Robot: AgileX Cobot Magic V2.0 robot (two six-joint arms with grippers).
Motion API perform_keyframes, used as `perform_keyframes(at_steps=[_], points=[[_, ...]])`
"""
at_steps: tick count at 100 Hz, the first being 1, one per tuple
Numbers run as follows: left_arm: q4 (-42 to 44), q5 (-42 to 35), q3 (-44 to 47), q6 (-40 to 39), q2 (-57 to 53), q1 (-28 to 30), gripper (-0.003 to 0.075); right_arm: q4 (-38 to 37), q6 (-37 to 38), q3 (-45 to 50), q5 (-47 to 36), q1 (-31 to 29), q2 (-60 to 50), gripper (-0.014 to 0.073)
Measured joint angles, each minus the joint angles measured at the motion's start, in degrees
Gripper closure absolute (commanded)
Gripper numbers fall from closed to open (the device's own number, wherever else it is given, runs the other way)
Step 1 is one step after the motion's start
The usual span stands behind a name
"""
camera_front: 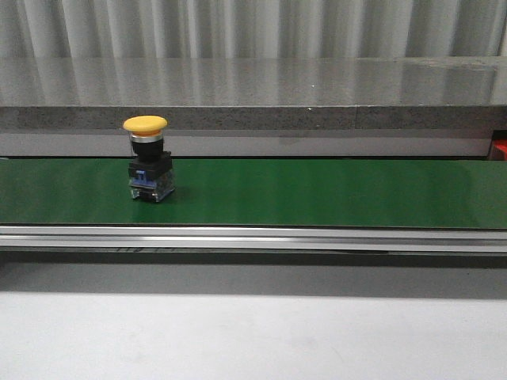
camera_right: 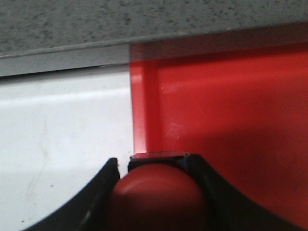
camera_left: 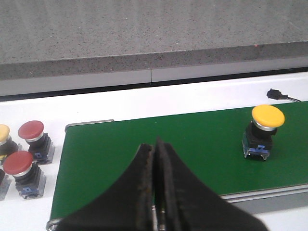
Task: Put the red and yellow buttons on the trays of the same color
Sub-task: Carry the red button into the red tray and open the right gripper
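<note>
Across the front view, the long green conveyor belt carries one yellow mushroom-head push button, standing upright on its black and clear base toward the left end. Over the glossy red plastic tray, the right gripper clamps a red dome-capped push button between both black fingers, just inside the tray's edge. Beside the belt's end, the left gripper holds nothing, fingers pressed together, with two spare red push buttons on the white table.
</note>
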Motion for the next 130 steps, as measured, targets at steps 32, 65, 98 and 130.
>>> perform_keyframes(at_steps=[32, 65, 98, 130], points=[[0.0, 0.0, 0.0, 0.0, 0.0, 0.0, 0.0741, 0.2, 0.1, -1.8, -1.1, -0.5, 6.8, 0.0512], [0.0, 0.0, 0.0, 0.0, 0.0, 0.0, 0.0741, 0.2, 0.3, -1.8, -4.4, -0.5, 8.3, 0.0512], [0.0, 0.0, 0.0, 0.0, 0.0, 0.0, 0.0741, -0.1, 0.3, -1.8, -4.7, -0.5, 8.6, 0.0512], [0.0, 0.0, 0.0, 0.0, 0.0, 0.0, 0.0741, -0.2, 0.3, -1.8, -4.7, -0.5, 8.6, 0.0512]])
